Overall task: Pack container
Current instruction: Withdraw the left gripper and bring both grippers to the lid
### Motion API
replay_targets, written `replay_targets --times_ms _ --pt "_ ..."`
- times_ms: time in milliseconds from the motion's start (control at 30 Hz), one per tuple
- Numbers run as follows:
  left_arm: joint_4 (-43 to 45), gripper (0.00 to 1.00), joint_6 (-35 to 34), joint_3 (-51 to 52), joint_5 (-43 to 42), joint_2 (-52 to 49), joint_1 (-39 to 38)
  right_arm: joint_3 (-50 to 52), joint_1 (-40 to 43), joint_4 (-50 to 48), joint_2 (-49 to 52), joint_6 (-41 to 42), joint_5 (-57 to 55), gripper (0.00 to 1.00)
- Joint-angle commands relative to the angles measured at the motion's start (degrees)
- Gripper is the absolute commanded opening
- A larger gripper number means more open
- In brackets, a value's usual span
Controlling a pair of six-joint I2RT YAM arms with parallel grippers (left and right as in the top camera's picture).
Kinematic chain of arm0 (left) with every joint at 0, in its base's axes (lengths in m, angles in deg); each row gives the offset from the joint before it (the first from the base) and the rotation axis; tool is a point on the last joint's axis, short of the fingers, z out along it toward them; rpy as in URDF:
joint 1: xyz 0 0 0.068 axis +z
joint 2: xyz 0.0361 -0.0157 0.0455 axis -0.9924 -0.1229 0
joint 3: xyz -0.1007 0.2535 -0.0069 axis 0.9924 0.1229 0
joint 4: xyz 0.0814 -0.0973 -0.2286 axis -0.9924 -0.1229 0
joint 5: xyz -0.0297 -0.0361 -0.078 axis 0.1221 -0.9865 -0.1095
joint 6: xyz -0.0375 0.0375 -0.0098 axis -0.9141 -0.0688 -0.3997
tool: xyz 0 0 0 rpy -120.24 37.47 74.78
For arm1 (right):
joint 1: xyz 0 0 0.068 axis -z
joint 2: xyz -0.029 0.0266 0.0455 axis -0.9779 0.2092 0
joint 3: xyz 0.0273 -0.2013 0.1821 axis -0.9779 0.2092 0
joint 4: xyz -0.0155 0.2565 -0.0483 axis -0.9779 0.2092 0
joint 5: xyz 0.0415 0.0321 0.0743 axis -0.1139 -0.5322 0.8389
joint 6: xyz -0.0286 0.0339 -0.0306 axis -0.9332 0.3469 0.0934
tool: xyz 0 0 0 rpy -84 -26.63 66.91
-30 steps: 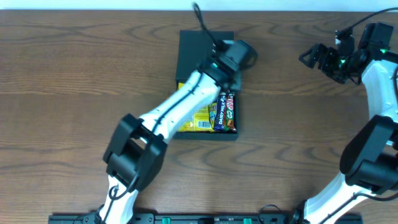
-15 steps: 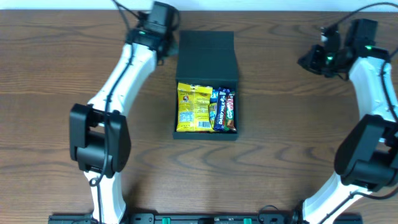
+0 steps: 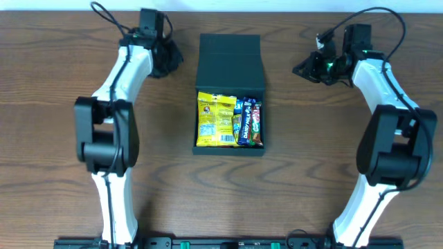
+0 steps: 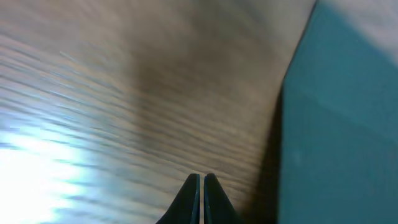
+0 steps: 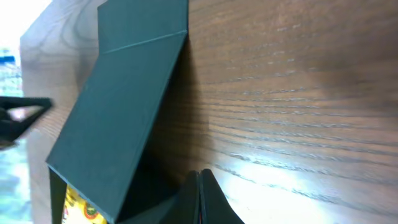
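The container [image 3: 228, 59] is a dark teal box in the middle of the table, with its flap lid lying open toward the back. Inside lie a yellow snack packet [image 3: 216, 120], a blue chocolate bar [image 3: 243, 124] and a red-and-green bar [image 3: 256, 123]. My left gripper [image 3: 174, 59] hovers just left of the lid, shut and empty. In the left wrist view its tips [image 4: 201, 180] meet over bare wood, with the container's open lid to the right. My right gripper [image 3: 300, 70] is right of the lid, shut and empty. Its tips [image 5: 200, 177] point at the container [image 5: 124, 106].
Brown wooden table [image 3: 332, 152] all round the box. The back edge of the table runs just behind both wrists. Cables trail from each wrist near that edge.
My left arm has swung off the container to the back left and its jaws have closed. The right gripper has closed and moved left toward the lid. The box has not moved.
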Motion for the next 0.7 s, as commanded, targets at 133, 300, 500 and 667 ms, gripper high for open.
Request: replay_targets --times_ms 133,300,500,667 --pt "0.94 0.05 -0.48 -1.27 -7.37 -3.34 -0.55 -0.81 -2.78 -0.72 3.13 3.58 3.78 0.02" --pt "2.38 0.06 -0.72 -1.27 -9.70 -3.96 -0.72 -0.81 -4.94 -1.33 4.98 4.63 4.31 0.01" --pt "3.72 0.05 -1.77 -1.27 -11.21 -4.33 -1.81 -0.81 -5.86 -1.95 6.99 6.10 4.96 0.02" --pt "4.11 0.06 -1.75 -1.27 -10.93 -4.70 -2.82 -0.81 -5.88 -2.86 9.20 6.10 8.57 0.02"
